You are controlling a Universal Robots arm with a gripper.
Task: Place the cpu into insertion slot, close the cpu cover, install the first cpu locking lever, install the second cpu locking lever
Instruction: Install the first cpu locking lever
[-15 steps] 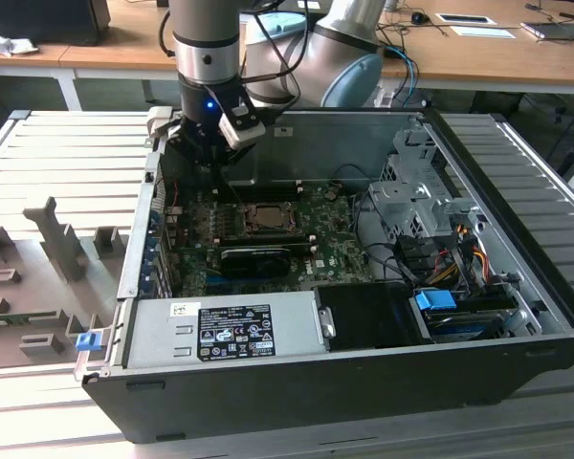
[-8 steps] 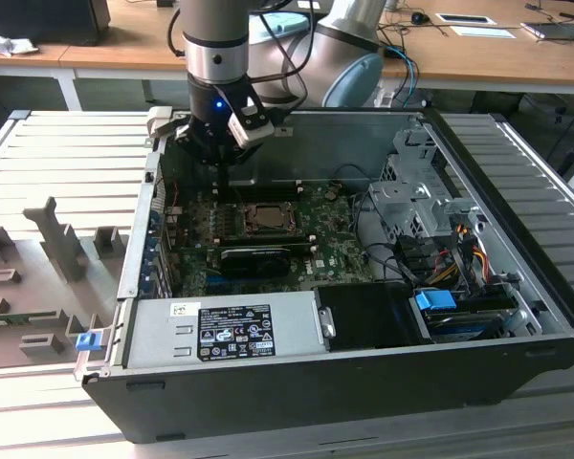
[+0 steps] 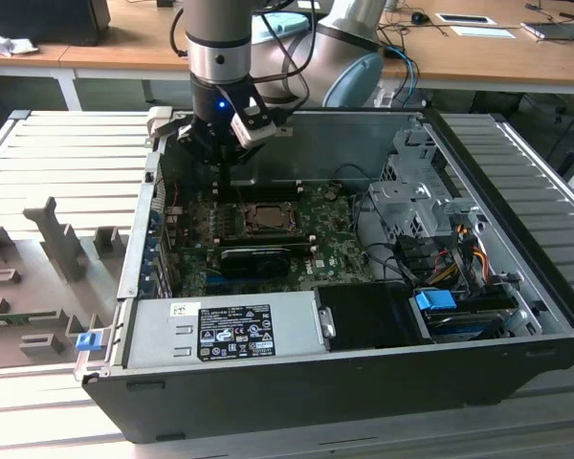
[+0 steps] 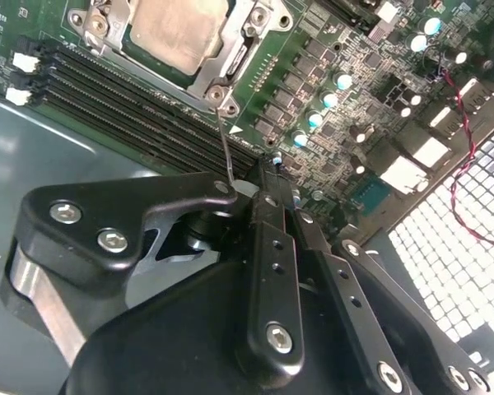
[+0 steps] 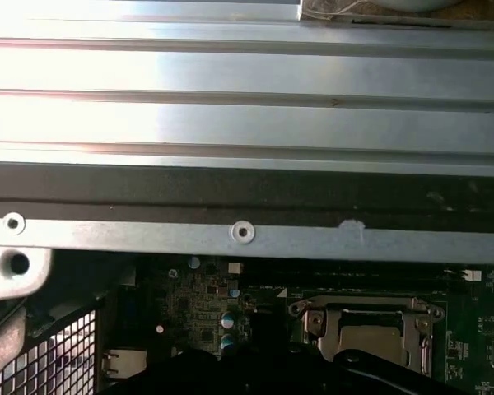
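- Upright grey robot arm (image 3: 215, 38), wrist down inside open black computer case (image 3: 268, 392).
- Black gripper (image 3: 225, 186) clenched, at eleven o'clock from silver-grey square cpu (image 3: 265, 218), exterior view.
- Seated beneath thin silver cpu cover (image 4: 222, 78).

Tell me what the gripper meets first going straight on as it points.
Likely the thin locking lever right at its tip, then the green board beside the cpu cover; depth is unclear.

Arm upright, jaws pressed together

The arm (image 3: 217, 38) stands vertical on the far side, toward the exterior view's left, with the wrist pointing straight down. In the second wrist view the gripper (image 4: 269, 174) has its black jaws meeting at the tip.
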